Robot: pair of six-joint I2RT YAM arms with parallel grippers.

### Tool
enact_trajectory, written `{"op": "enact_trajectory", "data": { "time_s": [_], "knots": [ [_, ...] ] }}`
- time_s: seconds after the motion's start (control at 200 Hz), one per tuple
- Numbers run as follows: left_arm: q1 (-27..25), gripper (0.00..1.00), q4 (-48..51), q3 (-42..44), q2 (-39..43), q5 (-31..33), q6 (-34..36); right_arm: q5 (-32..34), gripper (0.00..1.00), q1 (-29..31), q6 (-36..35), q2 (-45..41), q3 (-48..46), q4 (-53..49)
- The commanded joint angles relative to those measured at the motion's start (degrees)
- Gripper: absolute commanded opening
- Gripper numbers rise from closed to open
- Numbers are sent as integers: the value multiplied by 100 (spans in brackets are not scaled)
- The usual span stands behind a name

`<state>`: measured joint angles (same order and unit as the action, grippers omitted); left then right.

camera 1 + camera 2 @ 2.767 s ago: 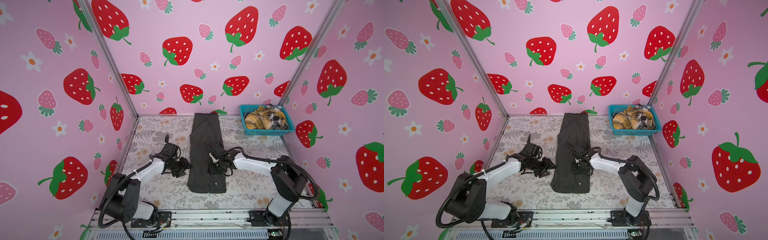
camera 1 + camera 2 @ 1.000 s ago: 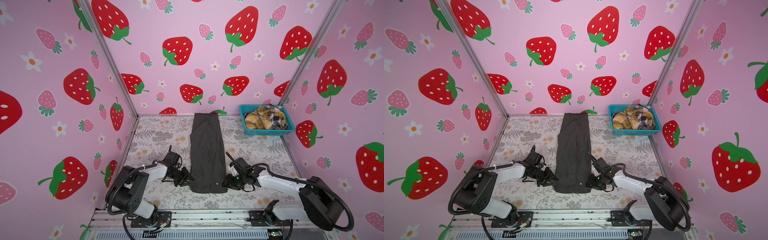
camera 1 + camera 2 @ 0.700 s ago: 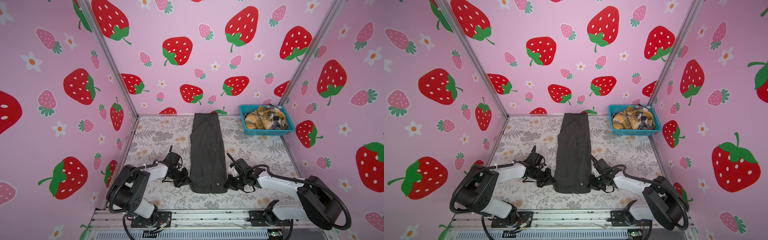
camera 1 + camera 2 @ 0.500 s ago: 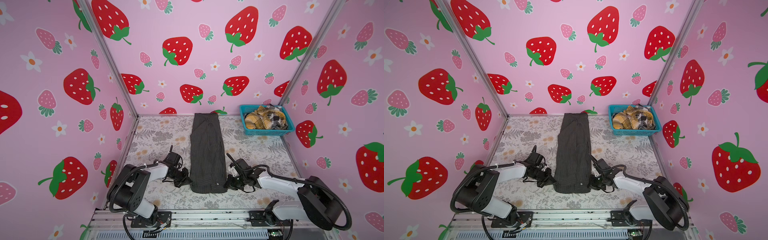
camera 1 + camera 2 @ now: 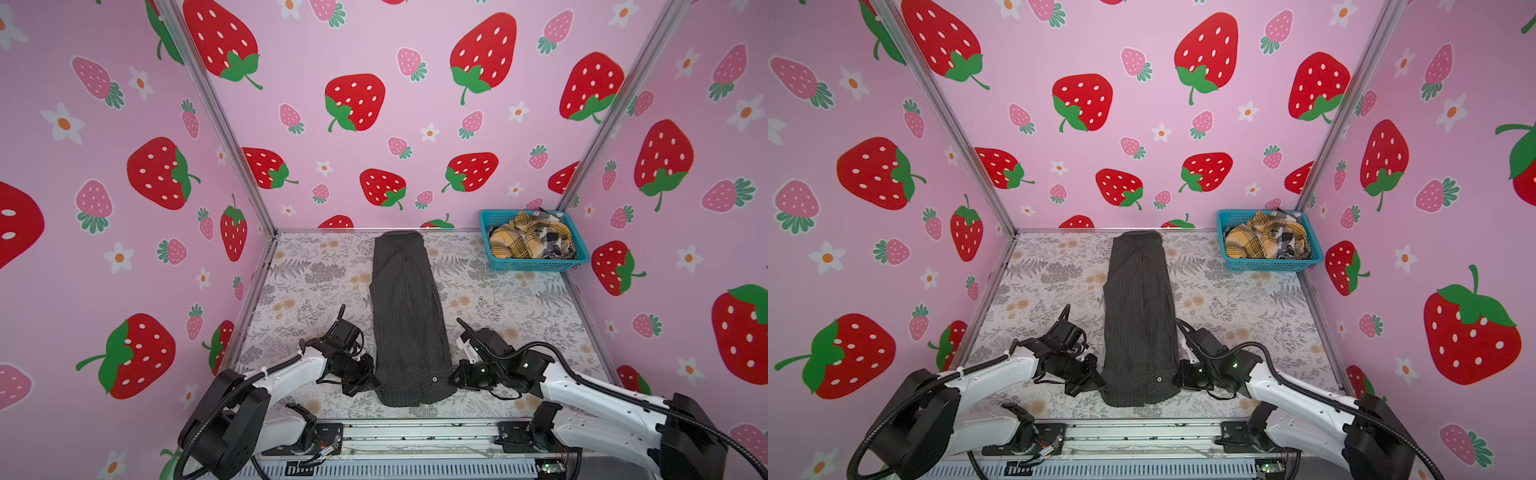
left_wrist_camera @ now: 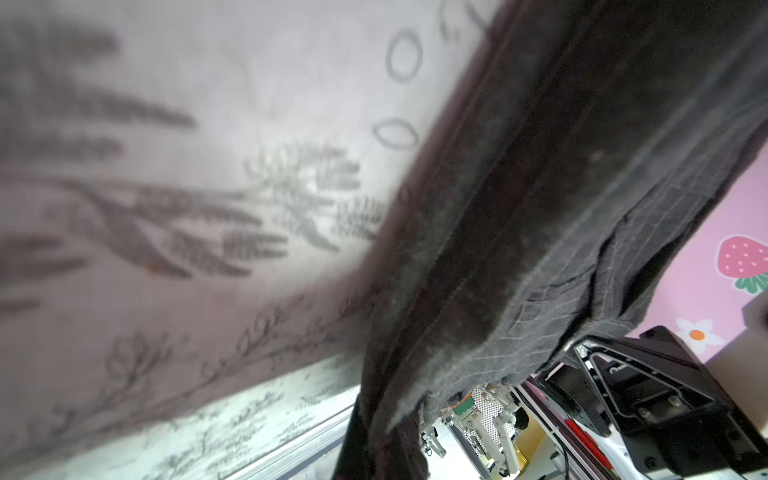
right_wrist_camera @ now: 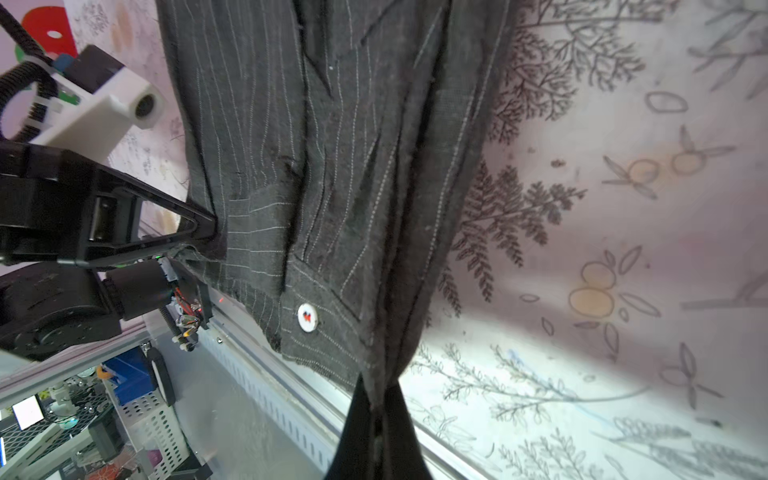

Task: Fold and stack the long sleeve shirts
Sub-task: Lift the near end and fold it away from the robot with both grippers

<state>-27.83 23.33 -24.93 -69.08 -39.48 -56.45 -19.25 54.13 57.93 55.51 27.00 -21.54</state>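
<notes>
A dark charcoal pinstriped long sleeve shirt (image 5: 407,316) (image 5: 1138,316) lies folded into a long narrow strip down the middle of the table. My left gripper (image 5: 372,380) (image 5: 1100,384) is shut on the strip's near left corner. In the left wrist view the cloth (image 6: 540,208) bunches between the fingers of the left gripper (image 6: 386,449). My right gripper (image 5: 453,378) (image 5: 1177,380) is shut on the near right corner. The right wrist view shows the right gripper (image 7: 376,411) pinching the hem beside a white button (image 7: 307,318).
A teal mesh basket (image 5: 536,264) (image 5: 1271,264) stands at the back right. It holds a mustard plaid shirt (image 5: 519,241) and a black-white check shirt (image 5: 555,239). Pink walls close in the left, back and right. A metal rail (image 5: 415,432) runs along the front edge.
Both arms came from mid-shirt down to its near end. Within the last second both grippers closed on the near corners of the charcoal shirt.
</notes>
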Motion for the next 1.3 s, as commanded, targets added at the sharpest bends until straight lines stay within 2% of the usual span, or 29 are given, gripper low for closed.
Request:
{"op": "enact_trajectory", "data": {
  "time_s": [0.0,0.165,0.31,0.41,0.515,0.62,0.695,0.795,0.815,0.825,0.87,0.945,0.965,1.01,1.045,1.07,1.185,1.295],
  "knots": [
    [-38,0,-75,174,448,-4,-609,302,0,37,315,-251,52,-368],
    [4,0,-474,-159,978,255,-1367,496,0,-85,-193,278,1006,-635],
    [472,0,-475,-1210,671,643,-1249,199,0,-806,-1010,1245,2148,-625],
    [931,0,-671,-1879,-86,758,-1064,-112,0,-1333,-1577,2077,2981,-590],
    [1258,0,-1231,-2613,-1109,556,-1071,-638,0,-1800,-2008,3163,3887,-476],
    [1440,0,-1388,-3645,-2376,415,-940,-680,0,-2144,-2324,4319,5073,-559],
    [1600,0,-1413,-4338,-3174,569,-892,-834,0,-2395,-2430,5205,6000,-647],
    [1801,0,-1150,-5495,-4318,579,-733,-838,0,-2609,-2507,6324,7218,-926],
    [1818,4,-1081,-5755,-4548,550,-701,-886,0,-2636,-2491,6556,7359,-923],
    [1819,9,-1060,-5886,-4646,526,-686,-905,0,-2653,-2483,6665,7481,-922],
    [1830,21,-748,-6533,-5154,487,-498,-821,12,-2715,-2484,7120,7930,-1144],
    [1884,47,-168,-7287,-5661,673,-211,-678,56,-2815,-2547,7730,8731,-1417],
    [1918,52,-152,-7372,-5717,725,-178,-575,61,-2842,-2581,7866,8959,-1563],
    [2009,59,-109,-7500,-5810,735,-228,-511,64,-2908,-2662,8075,9382,-1803],
    [2088,71,-310,-7505,-5811,572,-337,-534,67,-2953,-2669,8111,9592,-1861],
    [2142,75,-385,-7505,-5768,530,-387,-525,69,-2968,-2672,8074,9654,-1860],
    [2242,82,-91,-7654,-5251,704,-169,-361,77,-2949,-2891,7572,9674,-1898],
    [2116,80,574,-7641,-4679,975,193,-51,81,-2785,-3156,6908,9230,-2056]
  ]
}}
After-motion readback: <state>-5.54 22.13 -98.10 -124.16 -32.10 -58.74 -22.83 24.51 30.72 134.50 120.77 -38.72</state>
